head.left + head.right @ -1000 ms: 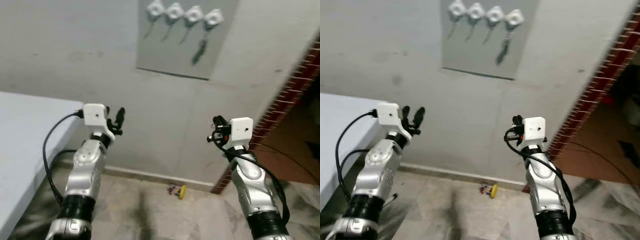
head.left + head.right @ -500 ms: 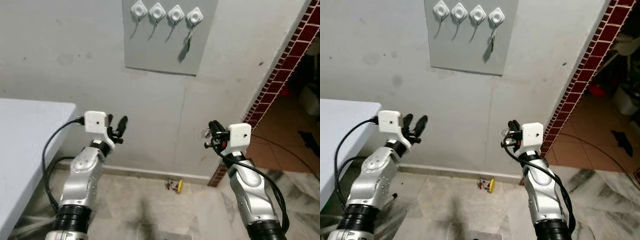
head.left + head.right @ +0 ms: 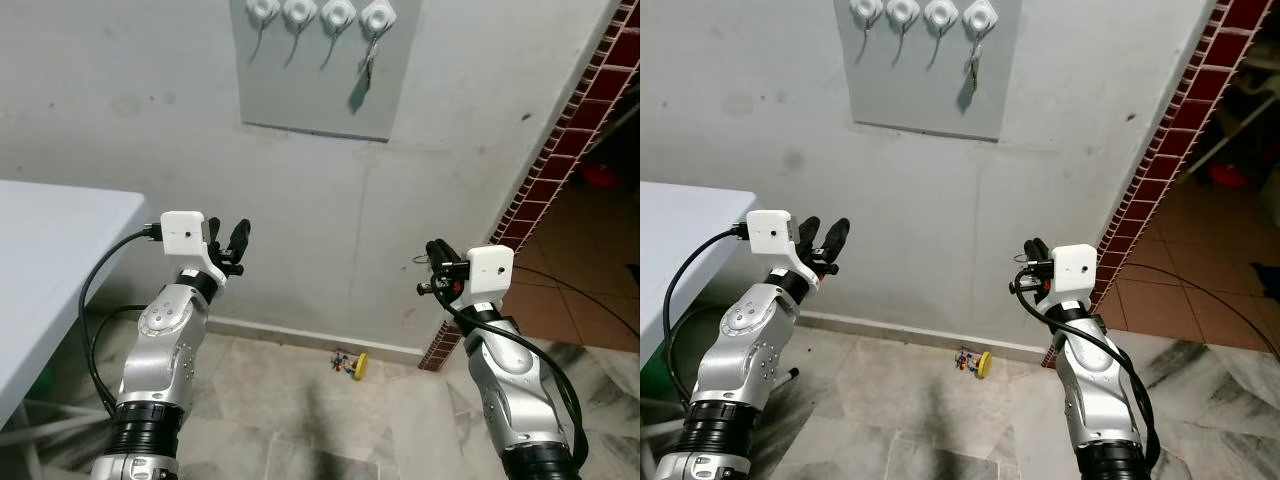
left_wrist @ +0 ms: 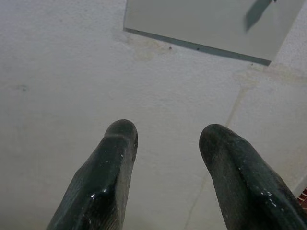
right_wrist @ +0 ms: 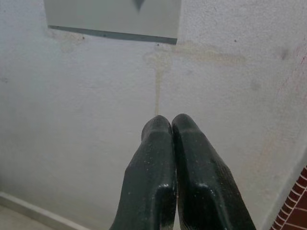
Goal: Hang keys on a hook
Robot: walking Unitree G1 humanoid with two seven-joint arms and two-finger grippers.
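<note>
Keys: dark bunch of keys [image 3: 973,68] hangs on rightmost white hook [image 3: 980,14].
Change: view steadied; task looks unfinished.
Left gripper [image 3: 826,237]: fingers apart, below hook.
Right gripper [image 3: 1035,262]: fingers together, holding a key ring.

Both arms are reaching fwd at chest height, elbows bent, wrists held level. L gripper [image 3: 227,243] is holding its fingers [image 4: 108,177] spread w/ a clear gap. R gripper [image 3: 437,262] is pressing its fingers [image 5: 156,163] together, tips touching.

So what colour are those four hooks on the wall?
White, on a grey panel; the hooks show best in the right eye view.
</note>
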